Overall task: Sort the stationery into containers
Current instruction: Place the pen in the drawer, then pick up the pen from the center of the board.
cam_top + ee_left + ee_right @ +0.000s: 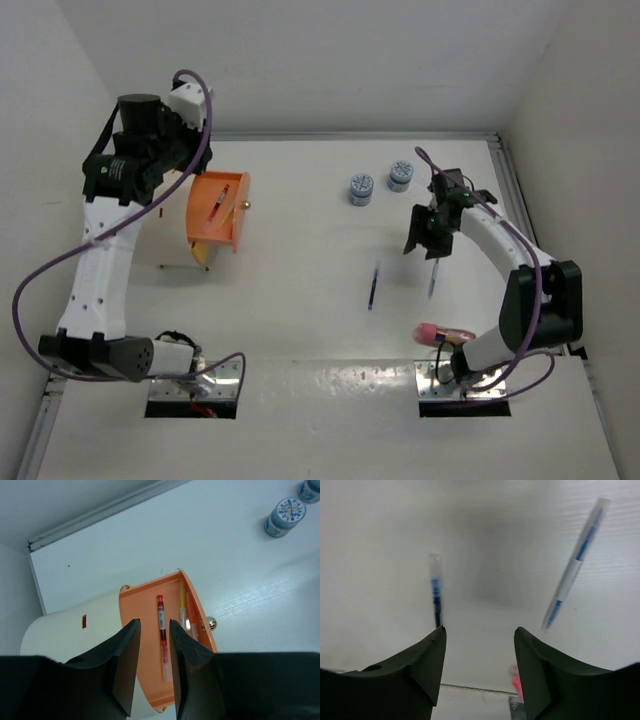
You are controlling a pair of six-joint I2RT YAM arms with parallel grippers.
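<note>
The left tool (153, 625) hangs over the orange box-shaped plastic drawer (145, 605). Its two fingers sit close with a thin gap, and nothing is between them. The drawer sticks out of the big cream round drum (65, 630), at about nine o'clock on the white tabletop (300, 330). A thin red pen (160, 611) and some thin orange pens (189, 610) lie inside it.

The right tool (479, 632) is wide apart and empty. It hangs over two thin blue pens near three o'clock on the tabletop. From the tool, one blue pen (435, 592) is at seven o'clock and the other blue pen (575, 565) is at five o'clock. Neither one is between the fingers.

So here is what I think can go wrong. If the right tool goes straight down, it may shut on nothing. A finger may also bump a pen and make it roll away. The pens are thin and lie flat, so one may slip out of a pinch.

The left tool is well above the drawer wall. A bump there may shake the drawer and spill the pens.

The two small round blue-and-white pieces (361, 189) wait at one o'clock. The stubby pink-and-tan cylinder (440, 333) lies at five o'clock, close to the right arm's base, where the arm may knock it.
</note>
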